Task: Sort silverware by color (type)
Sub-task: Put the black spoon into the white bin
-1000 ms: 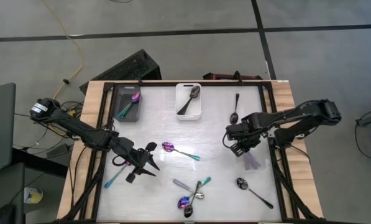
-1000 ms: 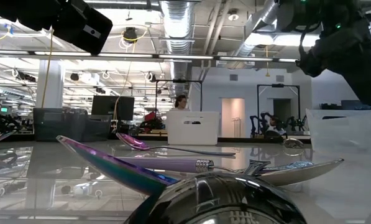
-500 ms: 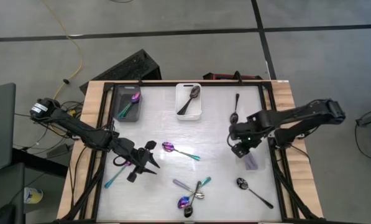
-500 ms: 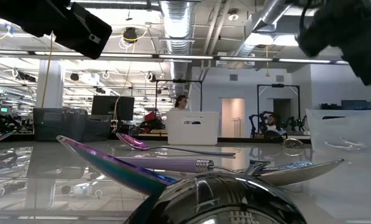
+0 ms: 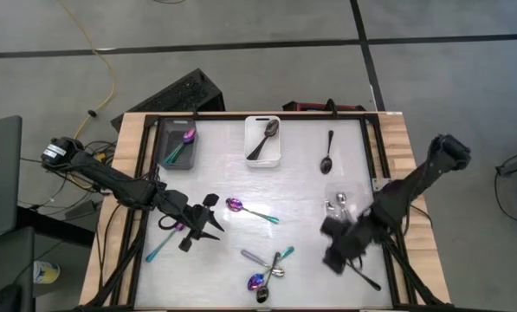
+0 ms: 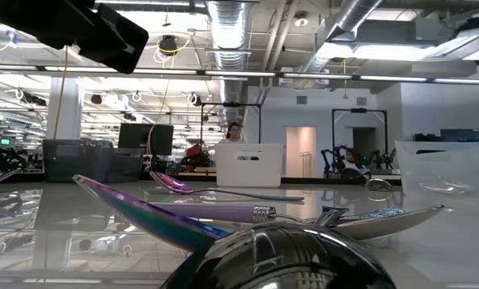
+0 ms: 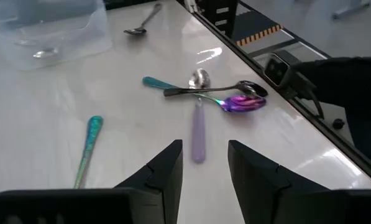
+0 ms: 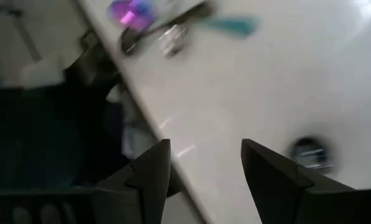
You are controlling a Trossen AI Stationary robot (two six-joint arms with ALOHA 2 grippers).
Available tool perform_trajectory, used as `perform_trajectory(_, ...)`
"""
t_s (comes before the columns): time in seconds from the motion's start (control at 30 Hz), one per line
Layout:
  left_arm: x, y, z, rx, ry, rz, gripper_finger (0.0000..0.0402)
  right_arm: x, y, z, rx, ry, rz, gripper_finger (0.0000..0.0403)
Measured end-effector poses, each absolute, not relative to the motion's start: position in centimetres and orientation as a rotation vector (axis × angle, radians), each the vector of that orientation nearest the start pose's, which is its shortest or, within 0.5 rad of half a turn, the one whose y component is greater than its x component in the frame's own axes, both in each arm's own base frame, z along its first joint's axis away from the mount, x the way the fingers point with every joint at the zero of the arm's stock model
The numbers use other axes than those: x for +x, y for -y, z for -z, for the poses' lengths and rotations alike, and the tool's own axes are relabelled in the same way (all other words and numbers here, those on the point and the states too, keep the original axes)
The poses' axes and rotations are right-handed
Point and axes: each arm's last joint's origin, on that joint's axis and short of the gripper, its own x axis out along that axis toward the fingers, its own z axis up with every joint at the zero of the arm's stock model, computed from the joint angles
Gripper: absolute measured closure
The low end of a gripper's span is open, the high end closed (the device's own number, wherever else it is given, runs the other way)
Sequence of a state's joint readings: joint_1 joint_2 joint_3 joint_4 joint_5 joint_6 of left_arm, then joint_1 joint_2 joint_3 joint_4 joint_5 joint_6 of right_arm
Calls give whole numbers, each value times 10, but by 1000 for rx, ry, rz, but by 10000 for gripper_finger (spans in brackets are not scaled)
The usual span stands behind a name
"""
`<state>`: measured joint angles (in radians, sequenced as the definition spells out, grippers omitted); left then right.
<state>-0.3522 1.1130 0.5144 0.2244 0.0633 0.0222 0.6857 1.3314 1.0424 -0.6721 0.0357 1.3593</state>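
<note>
right gripper lower right, jaws apart, empty | over black spoon | risk: slim handle skids, missed pinch | left gripper jaws apart, empty, left-centre

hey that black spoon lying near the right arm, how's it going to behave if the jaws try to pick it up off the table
The black spoon looks like glossy metal, so probably stiff, and likely slick against the right gripper, whose jaws stand open. It lies flat on the smooth white table, so it may skate sideways rather than lift. Its rounded bowl could let it rock or pivot.
</note>
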Motion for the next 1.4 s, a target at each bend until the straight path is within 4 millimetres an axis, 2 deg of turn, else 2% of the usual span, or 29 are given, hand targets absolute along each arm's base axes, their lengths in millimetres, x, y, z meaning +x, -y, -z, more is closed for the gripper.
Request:
perform_trajectory(0.13,217,76,-218,63,-355,389,288,205,-202,-248,905,-1180,88,185)
perform_trajectory(0.3,219,72,-220,56,-330,370,288,197,-225,-218,873,-1324,163,185)
perform_trajectory(0.63,221,70,-225,22,-289,362,288,189,-228,-175,665,-1562,350,185)
perform_trajectory(1.1,221,70,-224,-5,-298,359,288,185,-234,-143,561,-1694,447,187)
perform_trajectory(1.23,221,70,-224,-6,-298,361,288,186,-235,-138,564,-1721,456,226)
perform_trajectory(1.4,221,70,-224,-12,-300,360,288,189,-233,-138,575,-1734,456,339)
